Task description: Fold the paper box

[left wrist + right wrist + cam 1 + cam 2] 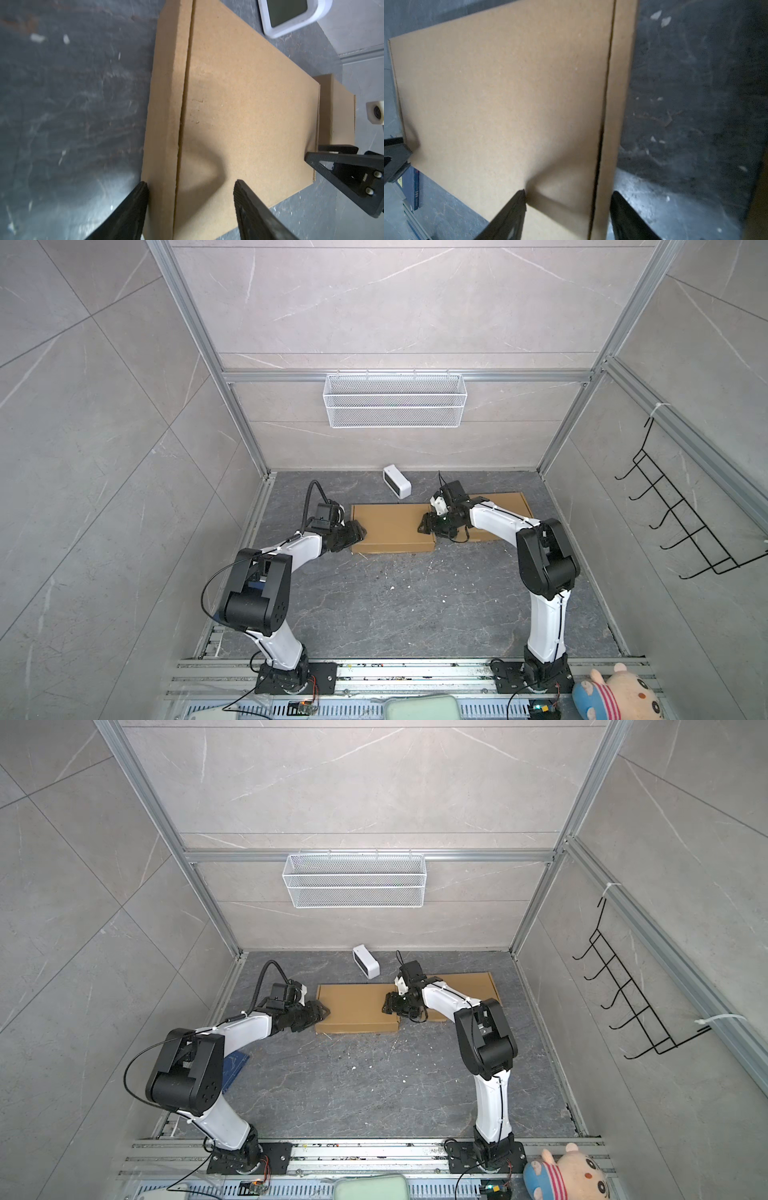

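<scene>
Jaws well apart, clamping nothing, the left gripper (189, 187) and right gripper (569, 195) straddle the flat cardboard box's (390, 526) left and right side edges, probably to fold it evenly.

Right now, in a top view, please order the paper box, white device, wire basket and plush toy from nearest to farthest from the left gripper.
1. paper box, directly at the left gripper tips
2. white device, on the table behind the box
3. wire basket, on the back wall
4. plush toy, at the front right corner
</scene>
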`<state>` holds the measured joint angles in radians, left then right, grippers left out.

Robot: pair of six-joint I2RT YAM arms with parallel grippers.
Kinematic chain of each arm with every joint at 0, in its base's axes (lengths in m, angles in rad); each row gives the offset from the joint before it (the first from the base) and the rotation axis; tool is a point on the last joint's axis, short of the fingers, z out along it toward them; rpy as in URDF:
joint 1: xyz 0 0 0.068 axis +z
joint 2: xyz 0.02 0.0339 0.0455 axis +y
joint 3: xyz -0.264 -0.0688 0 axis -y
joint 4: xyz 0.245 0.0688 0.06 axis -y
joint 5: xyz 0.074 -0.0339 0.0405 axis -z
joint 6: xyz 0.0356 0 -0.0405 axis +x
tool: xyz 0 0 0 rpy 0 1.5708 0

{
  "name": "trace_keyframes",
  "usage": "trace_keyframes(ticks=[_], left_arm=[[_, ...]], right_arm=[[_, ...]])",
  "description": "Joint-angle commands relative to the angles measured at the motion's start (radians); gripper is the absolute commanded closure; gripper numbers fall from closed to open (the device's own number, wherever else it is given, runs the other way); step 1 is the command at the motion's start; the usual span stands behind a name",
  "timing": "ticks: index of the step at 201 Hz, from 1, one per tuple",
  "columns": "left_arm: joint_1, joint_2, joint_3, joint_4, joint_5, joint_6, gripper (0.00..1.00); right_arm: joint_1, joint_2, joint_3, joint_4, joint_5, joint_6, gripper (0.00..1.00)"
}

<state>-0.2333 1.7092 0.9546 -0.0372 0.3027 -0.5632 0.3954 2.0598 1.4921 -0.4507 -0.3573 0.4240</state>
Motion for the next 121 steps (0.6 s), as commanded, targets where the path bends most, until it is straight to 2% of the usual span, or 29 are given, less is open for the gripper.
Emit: trace_keyframes(ticks=[1,65,121], left_arm=[[-0.012,0.024,0.056,0.012,0.061,0.020,0.33],[-0.012,-0.015,0.031,0.011,0.055,0.013,0.33],[0.007,-0.045,0.034,-0.030,0.038,0.041,0.29]], right_arm=[[0.016,0.046,0.048,0.028,-0.084,0.037,0.35],[0.016,0.054,0.065,0.007,-0.075,0.023,0.35],[0.014,0.041,0.081,-0.027,-0.060,-0.028,0.28]])
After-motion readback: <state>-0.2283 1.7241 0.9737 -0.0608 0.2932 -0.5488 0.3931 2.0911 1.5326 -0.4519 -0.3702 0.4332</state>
